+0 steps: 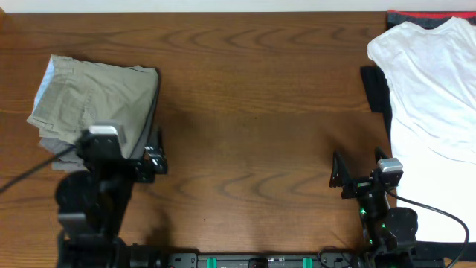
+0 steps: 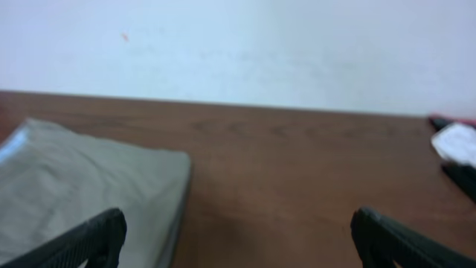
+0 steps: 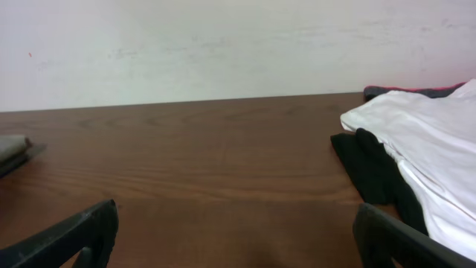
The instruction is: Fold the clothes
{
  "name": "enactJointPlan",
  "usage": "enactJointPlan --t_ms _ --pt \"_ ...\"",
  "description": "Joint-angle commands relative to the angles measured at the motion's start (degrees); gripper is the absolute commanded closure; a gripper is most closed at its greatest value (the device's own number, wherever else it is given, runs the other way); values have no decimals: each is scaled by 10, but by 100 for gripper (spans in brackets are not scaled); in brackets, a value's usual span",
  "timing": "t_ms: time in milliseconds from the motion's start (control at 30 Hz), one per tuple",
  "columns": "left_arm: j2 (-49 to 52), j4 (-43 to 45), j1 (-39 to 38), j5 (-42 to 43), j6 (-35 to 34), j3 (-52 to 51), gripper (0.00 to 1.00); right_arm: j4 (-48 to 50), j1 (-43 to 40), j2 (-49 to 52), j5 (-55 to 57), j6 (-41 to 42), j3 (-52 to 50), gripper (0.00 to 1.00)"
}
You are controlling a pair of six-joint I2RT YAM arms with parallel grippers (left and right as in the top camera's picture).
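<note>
Folded light khaki trousers [image 1: 93, 97] lie at the table's far left; the left wrist view has them at lower left [image 2: 82, 186]. A white T-shirt [image 1: 431, 89] is spread at the far right, over a dark garment [image 1: 375, 89]. My left gripper [image 1: 141, 162] sits just in front of the trousers' near right corner, open and empty [image 2: 238, 223], its left fingertip [image 2: 104, 231] over the khaki cloth. My right gripper [image 1: 357, 179] is open and empty [image 3: 236, 212], left of the T-shirt [image 3: 424, 134] and short of the dark garment [image 3: 372, 167].
A red-edged dark cloth [image 1: 424, 16] pokes out behind the T-shirt at the back right corner. Brown wooden table [image 1: 260, 112] stretches between the two piles. A pale wall stands behind the table's far edge [image 3: 223, 98].
</note>
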Motion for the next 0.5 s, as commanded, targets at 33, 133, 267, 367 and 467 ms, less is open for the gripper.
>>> enactJointPlan --t_ms 33,133,267,367,467 --pt "-74 53 -24 -6 -3 -97 2 -1 -3 -3 6 5 -2 1" --pt "-120 75 -29 -6 -3 -159 2 -1 -3 -3 6 5 -2 1" --pt "-182 79 -29 -6 -3 -227 2 -1 -3 -3 6 5 -2 1" --pt "-231 80 -29 -6 -3 -270 2 -1 -3 -3 6 5 -2 1" --pt "-282 85 -29 -6 -3 -311 2 -1 -3 -3 6 5 -2 1"
